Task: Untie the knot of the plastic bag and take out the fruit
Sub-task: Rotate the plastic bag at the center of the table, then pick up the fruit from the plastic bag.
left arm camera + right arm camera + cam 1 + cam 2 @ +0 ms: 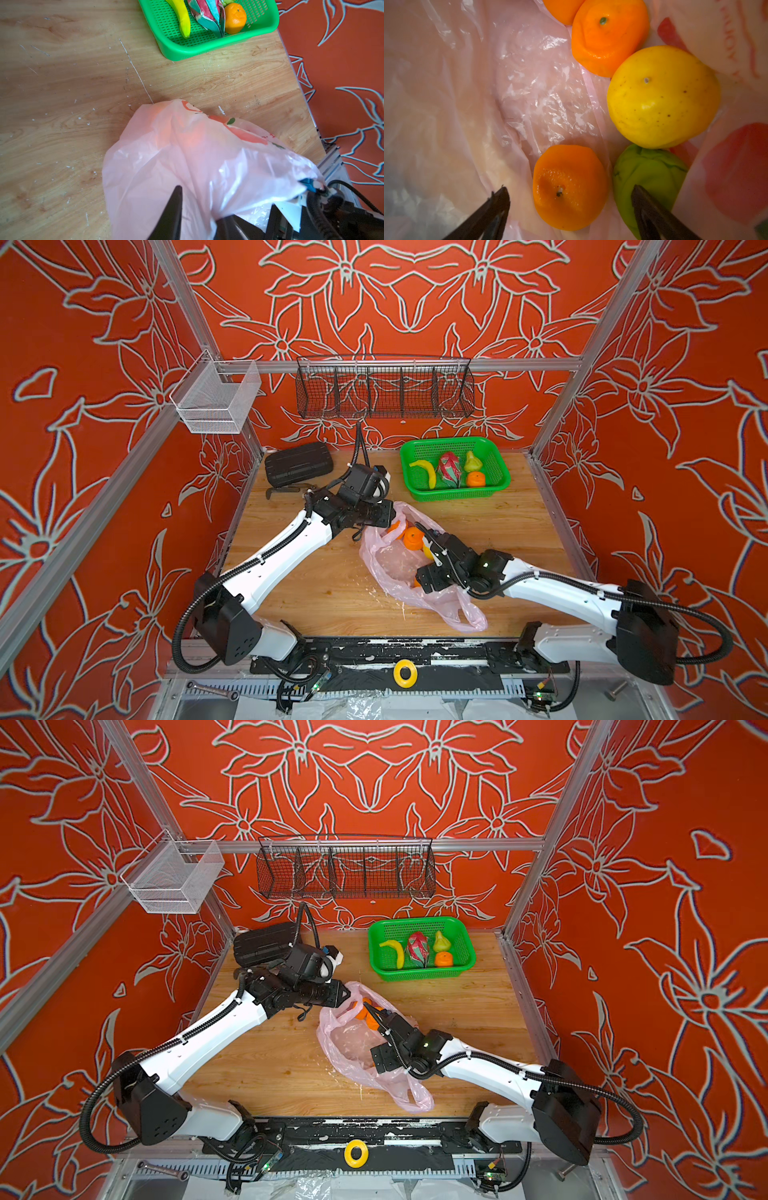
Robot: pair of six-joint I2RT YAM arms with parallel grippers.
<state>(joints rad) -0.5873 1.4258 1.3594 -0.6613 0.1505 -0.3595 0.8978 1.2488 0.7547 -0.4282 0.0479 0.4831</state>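
The pale pink plastic bag (388, 572) (347, 1048) lies open on the wooden table, and no knot shows. My right gripper (571, 199) (422, 531) is inside the bag and open wide, with an orange (569, 187) lying between its fingers untouched. Beside it are a bumpy green fruit (652, 170), a yellow fruit (662, 95) and another orange (608, 37). My left gripper (201, 205) (392, 513) is at the bag's far rim. Its jaws stand apart, with film (187, 155) draped between and over them.
A green basket (500, 485) (207, 48) at the back right holds a banana (426, 470), a dragon fruit (449, 470), a pear (472, 462) and an orange (475, 480). A black case (298, 464) lies back left. Wire baskets (384, 393) hang on the rear rail.
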